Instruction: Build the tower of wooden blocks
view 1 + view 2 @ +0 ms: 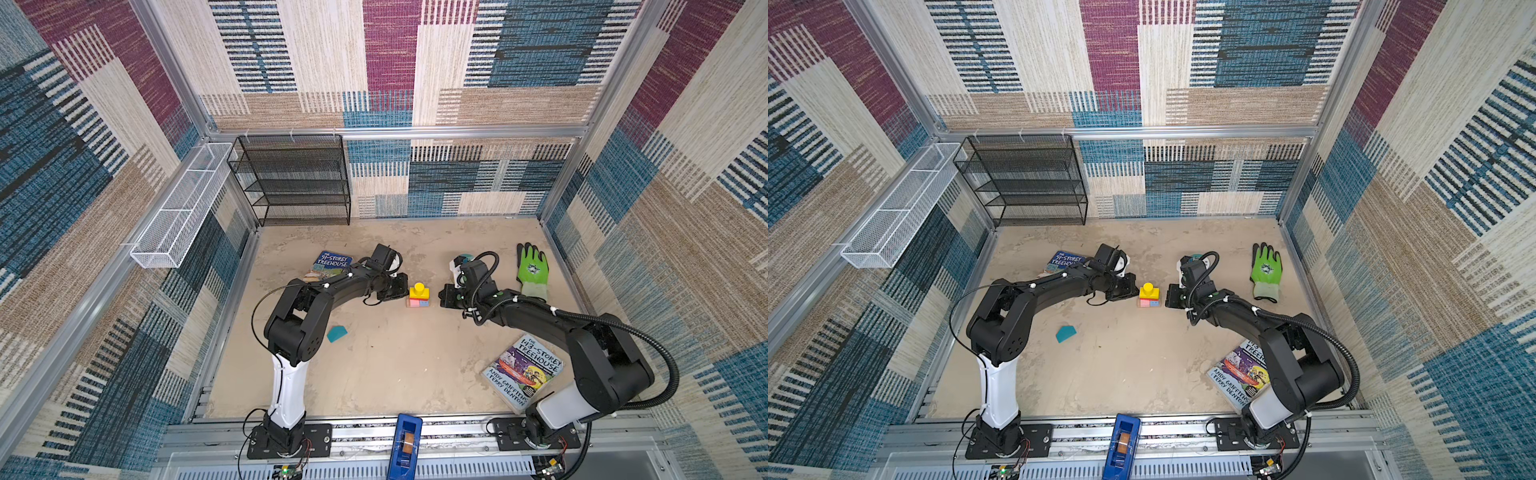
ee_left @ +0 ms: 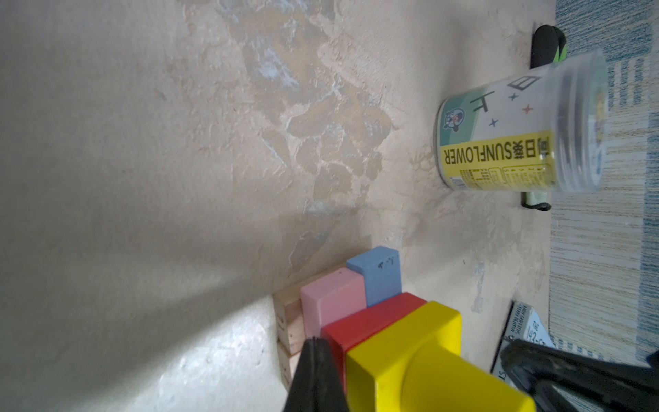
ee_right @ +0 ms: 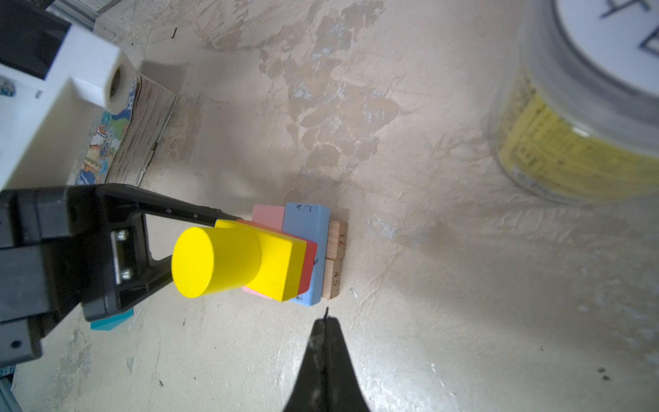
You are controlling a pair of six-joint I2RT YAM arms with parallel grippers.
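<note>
1. Your table [image 1: 374, 374] holds the tower [image 1: 418, 296] in the middle, yellow cylinder [image 1: 419, 287] on top.
2. Your left claw [image 2: 315, 356] sits just left of it, your right claw [image 3: 326, 335] just right; both are pinched shut and hold nothing.
3. The teal house-shaped piece [image 1: 336, 333] lies flat, near and left of the left claw, so I think the left arm [image 1: 299, 320] is closer.
</note>
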